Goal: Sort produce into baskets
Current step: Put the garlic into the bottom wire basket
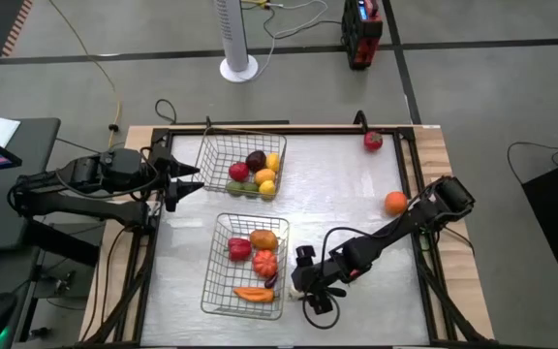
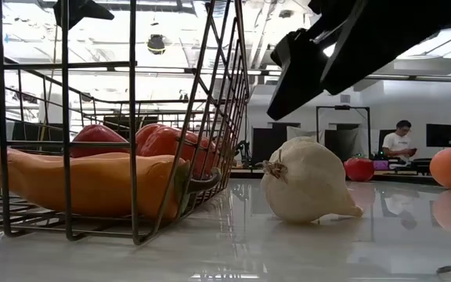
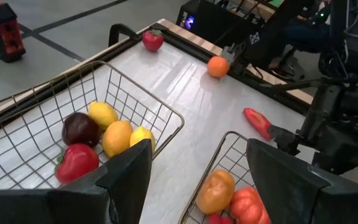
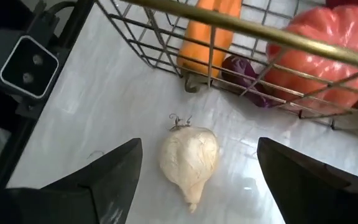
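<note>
The garlic (image 4: 189, 157) lies on the surface just beside the near basket (image 1: 213, 281), toward the near edge. The right end effector (image 4: 194, 180) is held above it, fingers spread wide and empty, one on each side of the bulb. The garlic is judged light, rigid and smooth-skinned, so it may roll or slip; the broad middle, not the tapered tip, is the better hold. The left end effector (image 3: 197, 180) is parked wide open by the far basket (image 1: 226, 155).

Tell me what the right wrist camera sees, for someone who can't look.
A white garlic bulb lies on the shiny table between the open right gripper fingers. Just beyond it stands a wire basket holding an orange pepper and a red tomato.
</note>
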